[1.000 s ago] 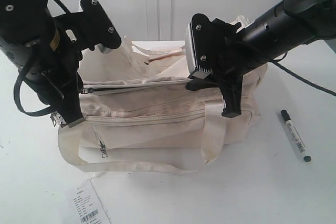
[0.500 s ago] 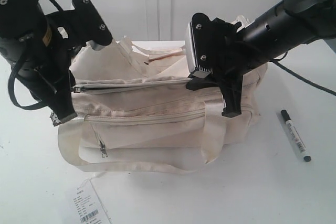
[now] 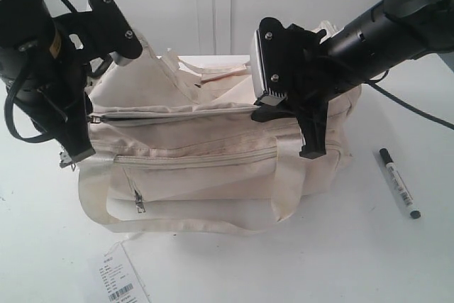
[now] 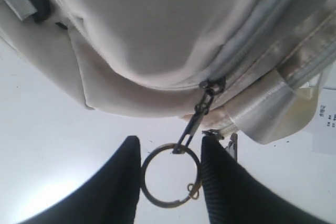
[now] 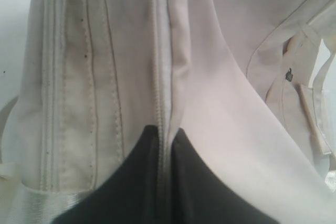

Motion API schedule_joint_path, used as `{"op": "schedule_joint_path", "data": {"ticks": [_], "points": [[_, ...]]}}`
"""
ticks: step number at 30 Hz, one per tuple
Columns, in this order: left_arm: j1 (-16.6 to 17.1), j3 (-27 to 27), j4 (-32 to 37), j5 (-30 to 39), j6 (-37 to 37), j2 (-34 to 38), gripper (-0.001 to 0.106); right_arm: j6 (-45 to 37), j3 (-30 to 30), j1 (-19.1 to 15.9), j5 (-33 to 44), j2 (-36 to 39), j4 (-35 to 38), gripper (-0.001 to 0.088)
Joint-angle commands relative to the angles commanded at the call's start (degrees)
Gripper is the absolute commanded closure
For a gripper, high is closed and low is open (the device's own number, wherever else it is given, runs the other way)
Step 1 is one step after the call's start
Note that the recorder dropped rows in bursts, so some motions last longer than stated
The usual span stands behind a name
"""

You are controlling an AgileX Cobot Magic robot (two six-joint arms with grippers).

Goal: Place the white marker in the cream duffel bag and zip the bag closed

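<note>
Marker (image 3: 399,183) lies on the table (image 3: 340,246) outside the bag (image 3: 206,175), well apart from the right gripper (image 5: 165,130), on its side away from the left one. Right gripper is clenched on a bag fold beside the zip. Left gripper (image 4: 170,146) grasps the zip-pull ring (image 4: 165,205) at the bag's end.

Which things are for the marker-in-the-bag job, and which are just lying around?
For the job: cream duffel bag; white marker, on the table beside it; zip ring, held by the left gripper; right gripper, pinching the bag's fabric.
Just lying about: paper barcode tag, on the table in front of the bag.
</note>
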Motion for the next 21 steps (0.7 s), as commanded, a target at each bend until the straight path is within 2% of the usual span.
{"op": "schedule_joint_path", "data": {"ticks": [7,9,12,18,21], "points": [[1.08,0.00,-0.37,-0.46,1.49,0.00,0.105,0.25,0.00,0.00,0.01,0.00,0.00,0.0868],[2.55,0.00,-0.46,-0.72,1.49,0.00,0.105,0.38,0.00,0.00,0.01,0.00,0.00,0.0868],[5.57,0.00,-4.87,-1.90,3.23,0.00,0.105,0.38,0.00,0.00,0.01,0.00,0.00,0.0868],[6.36,0.00,-7.01,-3.15,6.18,0.00,0.105,0.49,0.00,0.00,0.36,0.00,0.00,0.0868],[8.05,0.00,-7.71,-5.18,6.60,0.00,0.105,0.66,0.00,0.00,0.48,0.00,-0.43,0.0868]]}}
